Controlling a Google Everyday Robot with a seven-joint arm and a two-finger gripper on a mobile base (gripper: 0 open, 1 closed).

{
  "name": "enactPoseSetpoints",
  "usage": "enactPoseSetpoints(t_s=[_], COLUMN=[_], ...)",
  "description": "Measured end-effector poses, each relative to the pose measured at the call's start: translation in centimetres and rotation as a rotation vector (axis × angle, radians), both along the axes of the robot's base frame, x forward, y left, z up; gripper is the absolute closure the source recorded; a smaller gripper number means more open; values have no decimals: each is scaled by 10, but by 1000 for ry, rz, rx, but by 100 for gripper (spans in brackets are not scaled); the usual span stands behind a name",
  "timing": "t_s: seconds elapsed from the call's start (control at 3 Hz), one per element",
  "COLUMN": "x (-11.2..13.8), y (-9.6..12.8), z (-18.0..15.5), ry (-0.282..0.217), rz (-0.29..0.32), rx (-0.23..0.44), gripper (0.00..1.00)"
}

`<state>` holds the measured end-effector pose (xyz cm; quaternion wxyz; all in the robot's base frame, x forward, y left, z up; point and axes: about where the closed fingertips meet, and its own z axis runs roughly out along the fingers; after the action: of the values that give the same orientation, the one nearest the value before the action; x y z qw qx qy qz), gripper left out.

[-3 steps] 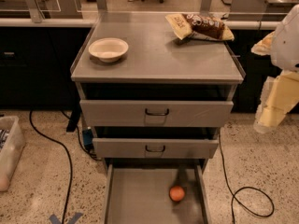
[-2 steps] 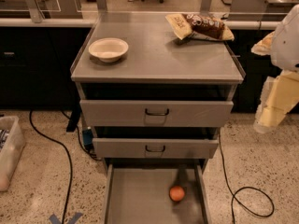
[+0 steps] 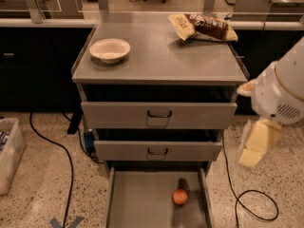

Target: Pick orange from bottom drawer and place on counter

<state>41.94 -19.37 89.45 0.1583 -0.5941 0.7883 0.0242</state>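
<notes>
Now the orange (image 3: 179,196) lies in the bottom drawer (image 3: 137,198), down-left of the gripper (image 3: 256,144), which hangs past the right edge of the counter (image 3: 161,61); it is open.

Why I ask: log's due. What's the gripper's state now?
Gripper: open; it hangs to the right, apart from the orange in the bottom drawer.

On the flat grey metal bench (image 3: 161,63), a small round white bowl (image 3: 109,50) sits at its left and a crumpled brown snack bag (image 3: 202,27) at its right rear. Below the bench, the wide grey metal bottom drawer (image 3: 137,198) holds the small round orange (image 3: 180,196), right of centre. The robot's pale two-finger pincer (image 3: 255,145) hangs right of the bench, above its top.
</notes>
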Motion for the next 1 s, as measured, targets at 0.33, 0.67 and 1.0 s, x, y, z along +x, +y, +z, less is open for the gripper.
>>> enactPoseSetpoints(t_s=[0.33,0.67,1.0], x=[-15,-34,-43], y=[13,27,42], z=[-65,-133,-201], ry=[60,128,164], rz=[-10,-49,-80], rx=[87,162,211], gripper=[0,0,0])
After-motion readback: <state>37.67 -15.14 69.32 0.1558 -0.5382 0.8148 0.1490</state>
